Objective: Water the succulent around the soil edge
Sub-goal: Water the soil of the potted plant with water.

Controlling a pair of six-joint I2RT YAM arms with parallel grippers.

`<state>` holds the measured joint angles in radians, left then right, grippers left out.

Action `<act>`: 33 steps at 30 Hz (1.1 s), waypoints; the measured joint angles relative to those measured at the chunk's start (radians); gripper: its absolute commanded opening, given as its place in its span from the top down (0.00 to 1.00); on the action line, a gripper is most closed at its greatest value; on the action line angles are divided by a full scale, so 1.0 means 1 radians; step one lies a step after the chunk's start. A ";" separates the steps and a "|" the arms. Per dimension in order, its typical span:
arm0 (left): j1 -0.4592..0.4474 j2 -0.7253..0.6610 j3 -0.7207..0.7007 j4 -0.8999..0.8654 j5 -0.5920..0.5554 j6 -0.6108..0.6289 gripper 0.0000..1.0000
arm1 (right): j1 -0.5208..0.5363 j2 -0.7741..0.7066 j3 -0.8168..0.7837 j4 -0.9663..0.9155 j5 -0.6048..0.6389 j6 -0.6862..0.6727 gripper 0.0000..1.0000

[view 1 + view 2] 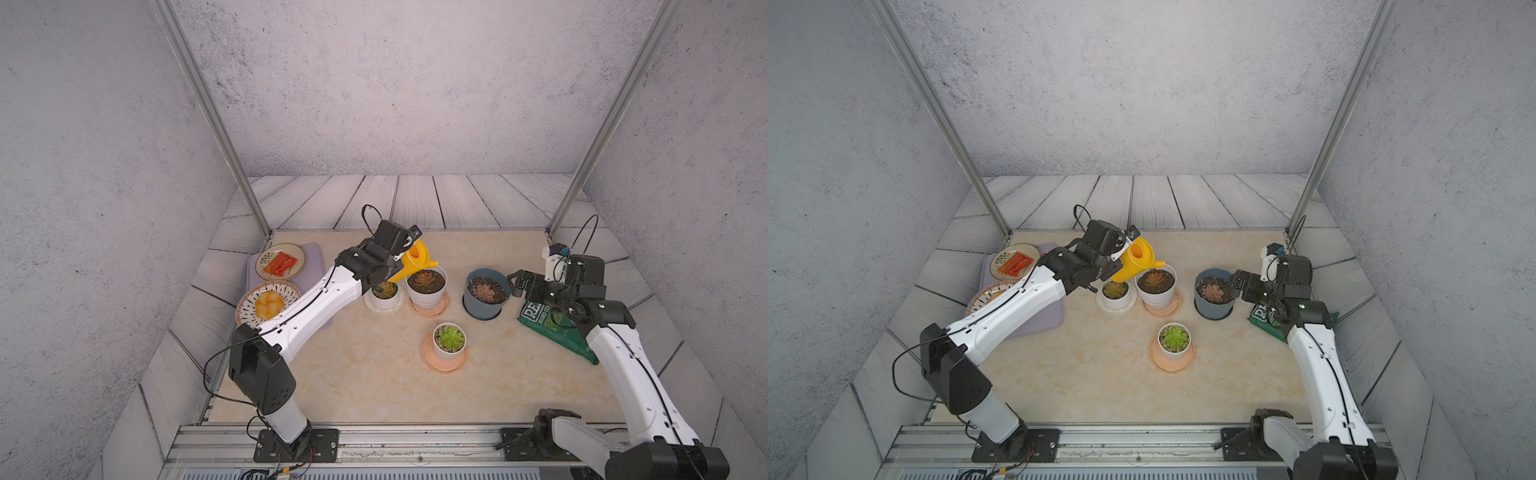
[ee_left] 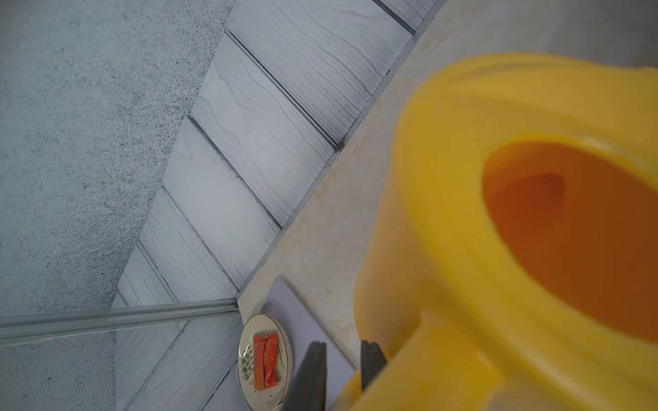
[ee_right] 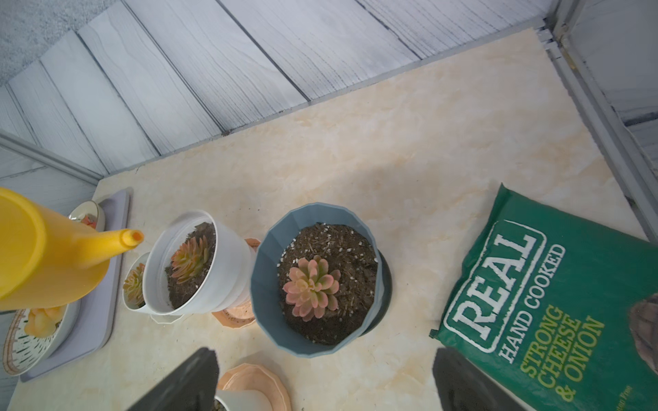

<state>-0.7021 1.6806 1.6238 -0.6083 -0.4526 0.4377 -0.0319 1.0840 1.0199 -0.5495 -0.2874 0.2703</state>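
A yellow watering can point(image 1: 415, 259) point(image 3: 42, 256) hangs tilted in the air, and my left gripper point(image 2: 340, 370) is shut on its handle point(image 2: 427, 356). Its spout tip point(image 3: 133, 237) sits just above the far rim of a tall white pot point(image 1: 426, 293) that holds a reddish succulent point(image 1: 424, 277) point(image 3: 190, 258) in dark soil. I see no water stream. My right gripper point(image 3: 325, 377) point(image 1: 517, 282) is open with nothing in it, just right of a blue pot point(image 1: 486, 309) with a pink succulent point(image 3: 311, 286).
A small white pot point(image 1: 384, 301) with a yellowish succulent stands under the can. A green succulent point(image 1: 449, 337) on a peach saucer stands nearer the front. A green crisp bag point(image 1: 552, 328) lies right. Two dishes point(image 1: 280, 262) point(image 1: 268, 305) sit on a lilac mat point(image 1: 313, 257) at the left.
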 measured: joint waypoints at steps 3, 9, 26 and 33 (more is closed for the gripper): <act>-0.010 0.042 0.019 -0.010 -0.028 0.021 1.00 | 0.031 0.026 0.021 -0.017 0.026 -0.016 0.01; -0.038 0.081 0.039 -0.024 -0.079 0.079 1.00 | 0.055 0.046 0.035 -0.024 0.056 -0.032 0.01; -0.091 0.156 0.103 -0.011 -0.150 0.168 1.00 | 0.055 0.046 0.034 -0.018 0.080 -0.039 0.01; -0.092 0.199 0.164 -0.017 -0.185 0.177 1.00 | 0.055 0.046 0.026 -0.006 0.082 -0.040 0.01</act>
<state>-0.7944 1.8793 1.7882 -0.6250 -0.6373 0.6144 0.0235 1.1297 1.0458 -0.5560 -0.2054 0.2306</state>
